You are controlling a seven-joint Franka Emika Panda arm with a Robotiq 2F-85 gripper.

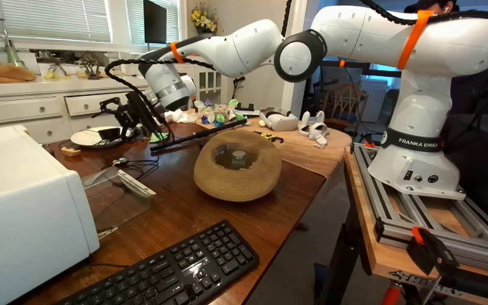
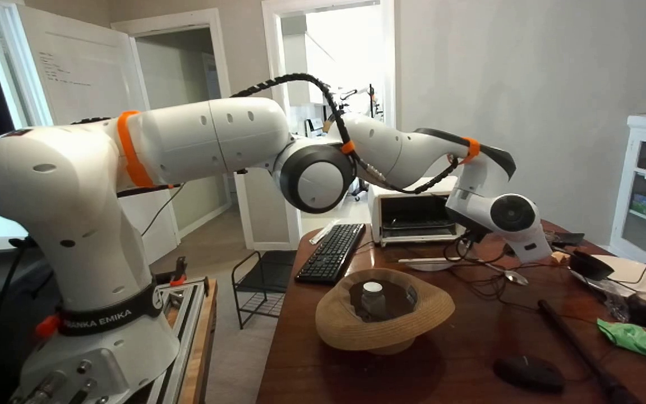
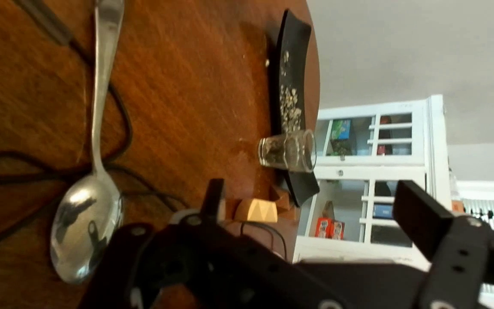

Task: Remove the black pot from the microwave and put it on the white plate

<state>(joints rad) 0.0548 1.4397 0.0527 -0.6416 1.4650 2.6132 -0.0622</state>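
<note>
The microwave (image 1: 28,207) fills an exterior view's lower left; left of centre lies the white plate (image 1: 85,137); the tool (image 3: 315,199), fingers parted, is near. On that plate sits the black pot (image 1: 109,134); a finger snagging its rim on leaving could tip it.

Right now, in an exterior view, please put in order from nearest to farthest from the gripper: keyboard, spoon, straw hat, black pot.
1. Black pot, at the white plate.
2. Spoon, between plate and straw hat.
3. Straw hat, upside down on the table.
4. Keyboard, beside the microwave.
</note>
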